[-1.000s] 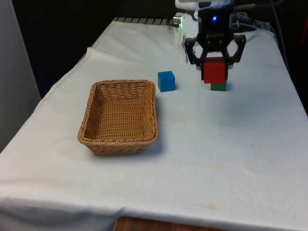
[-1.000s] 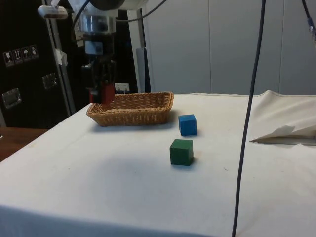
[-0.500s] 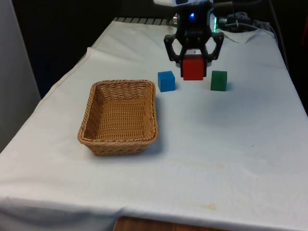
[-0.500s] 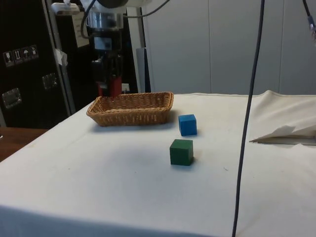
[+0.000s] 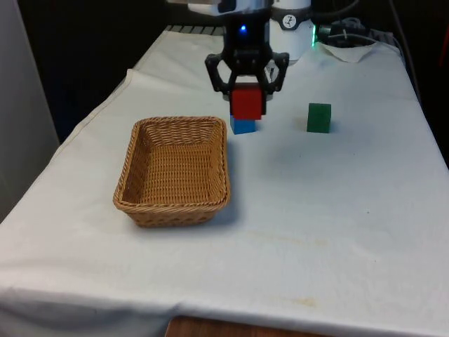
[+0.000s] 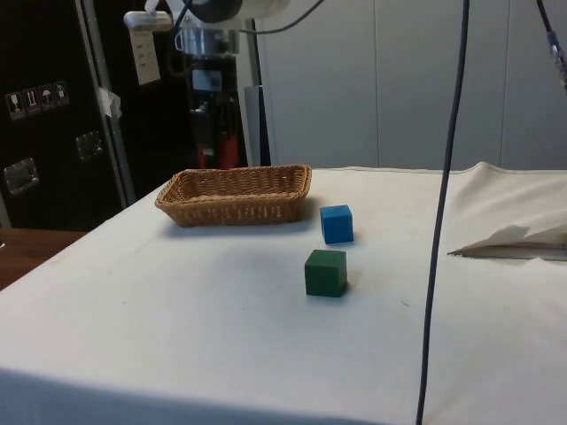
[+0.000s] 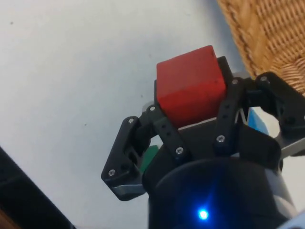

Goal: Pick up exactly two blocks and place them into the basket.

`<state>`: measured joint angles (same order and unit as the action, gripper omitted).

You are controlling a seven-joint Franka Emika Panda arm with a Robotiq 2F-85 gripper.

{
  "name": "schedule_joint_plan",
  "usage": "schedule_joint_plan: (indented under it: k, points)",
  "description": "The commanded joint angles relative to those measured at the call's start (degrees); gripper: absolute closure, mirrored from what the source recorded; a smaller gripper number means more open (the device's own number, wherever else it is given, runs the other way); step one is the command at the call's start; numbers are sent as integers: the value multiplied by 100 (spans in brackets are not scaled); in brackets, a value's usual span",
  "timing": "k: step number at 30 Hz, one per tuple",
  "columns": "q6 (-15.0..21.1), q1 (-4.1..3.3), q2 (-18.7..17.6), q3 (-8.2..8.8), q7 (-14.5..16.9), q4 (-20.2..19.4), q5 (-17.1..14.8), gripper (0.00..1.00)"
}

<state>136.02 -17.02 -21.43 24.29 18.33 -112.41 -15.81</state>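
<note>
Pincer (image 5: pixel 247 95): clenched on red block (image 5: pixel 247 102), carried aloft. It has travelled leftward in the front view, nearing the drop. Wicker basket (image 5: pixel 175 168): below, to the front view's left, empty. Blue block (image 5: pixel 243 126): behind the pincer on the worktop (image 5: pixel 337 210). Green block (image 5: pixel 318 117): well right.

The woven wicker basket (image 5: pixel 175 170) sat toward the front view's left; the small blue cube (image 5: pixel 243 126) lay just beside its far corner, the green cube (image 5: pixel 319 117) farther right.
</note>
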Motion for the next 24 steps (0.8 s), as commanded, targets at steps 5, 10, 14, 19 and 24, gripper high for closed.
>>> schedule_joint_plan:
  k: [5,10,14,19,24]
  points:
    - [40,92,-92,97,298,0,-138,99]
    - [29,57,-195,275,476,0,-189,99]
    - [86,143,-338,384,825,11,-390,99]
    - [109,166,-453,493,1043,23,-510,99]
    - [138,212,-630,659,1369,57,-693,99]
